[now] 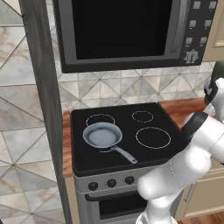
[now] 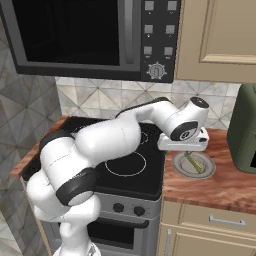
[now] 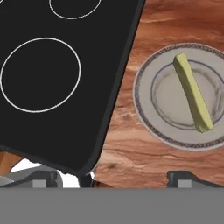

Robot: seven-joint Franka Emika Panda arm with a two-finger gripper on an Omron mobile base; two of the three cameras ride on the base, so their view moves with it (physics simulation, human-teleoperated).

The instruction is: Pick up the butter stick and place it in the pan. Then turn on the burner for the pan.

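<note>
A pale-yellow butter stick lies slantwise on a round grey plate on the wooden counter right of the stove. It is also seen in the right base view, butter stick on plate. My gripper hovers above the counter's edge, left of the plate, open and holding nothing. The grey-blue pan sits on the front-left burner of the black cooktop, its thin handle pointing to the front right.
Another large ring and two smaller rings mark the cooktop. Five knobs line the stove front. A microwave hangs above. A dark green appliance stands on the counter, right of the plate.
</note>
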